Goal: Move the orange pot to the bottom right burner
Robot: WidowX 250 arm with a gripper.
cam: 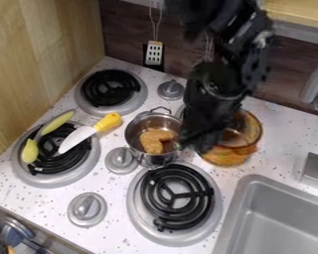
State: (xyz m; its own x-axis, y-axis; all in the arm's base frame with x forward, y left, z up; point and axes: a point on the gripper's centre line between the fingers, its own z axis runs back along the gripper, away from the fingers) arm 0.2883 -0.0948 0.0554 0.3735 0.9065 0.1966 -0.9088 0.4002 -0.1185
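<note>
The gripper [200,134] hangs down from the top of the view, between the steel pot and the orange pot, overlapping the orange pot's left side. See-through and amber, the orange pot [233,155] stands upright right of centre, behind the sink. Its left part is hidden by the gripper, and what lies under it cannot be made out. Nearest the front, left of the sink, the bottom right burner [177,198] has a black coil in a silver ring with nothing on it.
A steel pot [140,130] holding a brown food piece stands just behind that burner. On the left burner [37,179] lie a yellow-handled knife [79,138] and a yellow-green utensil [56,122]. Behind is another burner [111,89]; the sink [281,213] fills the right front.
</note>
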